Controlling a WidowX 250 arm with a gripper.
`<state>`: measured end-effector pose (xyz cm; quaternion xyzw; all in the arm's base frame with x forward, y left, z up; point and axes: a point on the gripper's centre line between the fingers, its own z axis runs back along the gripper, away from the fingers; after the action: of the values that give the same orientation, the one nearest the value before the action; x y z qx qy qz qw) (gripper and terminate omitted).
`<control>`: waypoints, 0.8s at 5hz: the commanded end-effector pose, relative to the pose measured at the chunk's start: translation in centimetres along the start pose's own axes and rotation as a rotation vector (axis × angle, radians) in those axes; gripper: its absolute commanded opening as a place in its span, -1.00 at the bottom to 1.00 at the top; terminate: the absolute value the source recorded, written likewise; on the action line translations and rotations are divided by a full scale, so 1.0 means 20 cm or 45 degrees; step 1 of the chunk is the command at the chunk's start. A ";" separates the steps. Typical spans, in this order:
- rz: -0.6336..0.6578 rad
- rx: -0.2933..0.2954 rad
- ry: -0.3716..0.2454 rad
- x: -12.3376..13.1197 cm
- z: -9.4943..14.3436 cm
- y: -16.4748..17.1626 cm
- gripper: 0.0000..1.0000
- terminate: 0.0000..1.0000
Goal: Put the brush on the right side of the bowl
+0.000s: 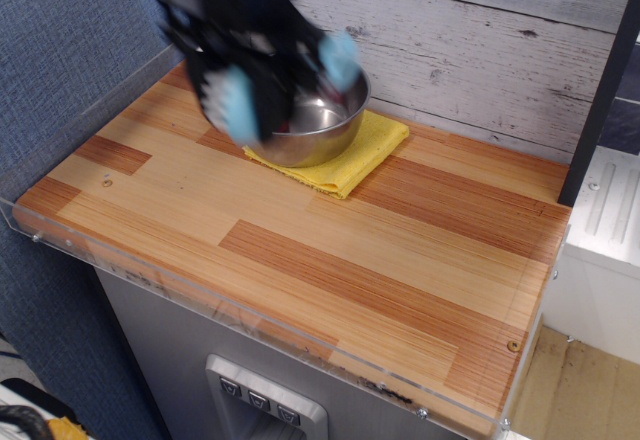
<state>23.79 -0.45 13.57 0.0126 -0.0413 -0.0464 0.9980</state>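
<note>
My gripper [268, 75] is blurred by motion and held in the air in front of the left part of the steel bowl [325, 120]. It is shut on the light-blue brush [240, 102], whose white-bristled head hangs at the lower left and whose handle end [338, 58] sticks out to the upper right. The bowl stands on a yellow cloth [350, 160] at the back of the wooden table. The gripper hides most of the bowl's inside.
The wooden tabletop [330, 250] has a clear plastic rim along the front and left edges. A grey plank wall [470, 40] rises behind the bowl. A dark post [600, 90] stands at the right edge.
</note>
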 end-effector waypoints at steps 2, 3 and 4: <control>0.071 0.090 0.003 -0.19 -0.33 -0.31 -1.00 -1.00; 0.147 0.077 -0.010 -0.17 -0.43 -0.19 -1.00 -1.00; 0.177 0.116 -0.079 -0.09 -0.44 -0.05 -1.00 -1.00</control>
<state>22.82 -0.98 3.89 0.0565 -0.0596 0.0290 0.9962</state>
